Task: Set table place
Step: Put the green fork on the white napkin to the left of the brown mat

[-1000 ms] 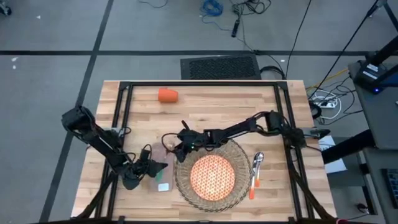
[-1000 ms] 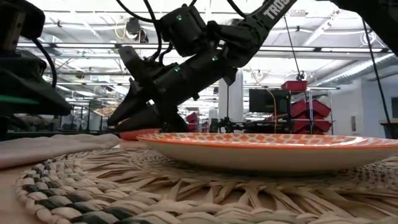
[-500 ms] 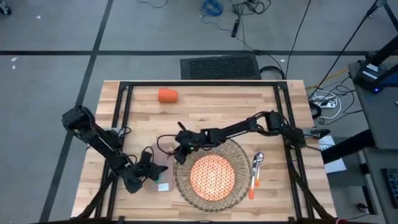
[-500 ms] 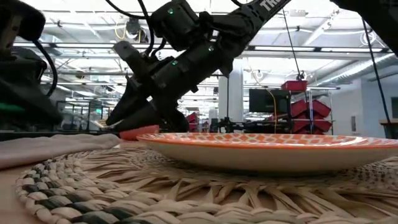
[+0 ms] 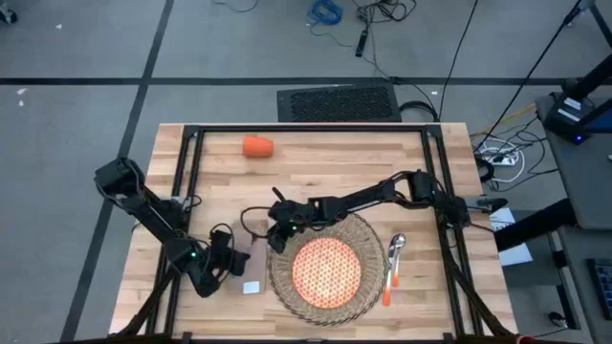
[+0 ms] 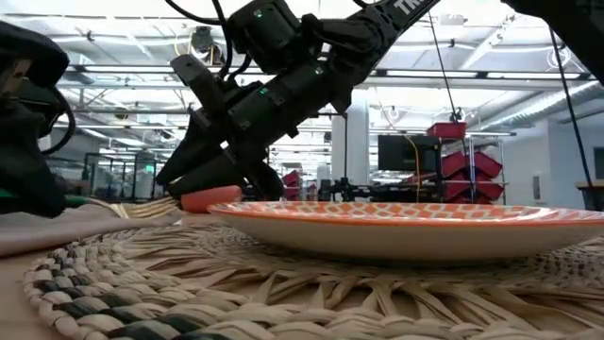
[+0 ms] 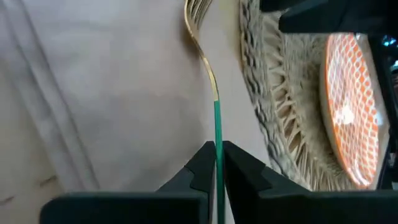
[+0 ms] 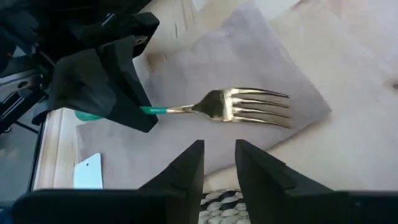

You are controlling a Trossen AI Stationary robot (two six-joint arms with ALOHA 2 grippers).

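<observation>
Your left tool [image 7: 216,163] grips the fork [image 7: 210,87] over the napkin [image 8: 249,81], beside the placemat [image 5: 325,268].

You can see in the left wrist view that its fingers [image 7: 200,167] are pinched on the green handle, the gold tines pointing away over the beige cloth. Your right tool [image 8: 217,163] hovers just above the napkin near the tines, its fingers [image 8: 186,167] a narrow gap apart and holding nothing. The napkin lies on the table [image 5: 335,167] to the left of the woven placemat, which carries the orange-patterned plate [image 5: 326,268]. A spoon [image 5: 396,247] and an orange-handled utensil [image 5: 388,285] lie right of the placemat. The orange cup [image 5: 257,146] lies on its side at the table's far edge, well apart from the rest. A small white tag [image 5: 251,287] sits near the napkin's front corner.
</observation>
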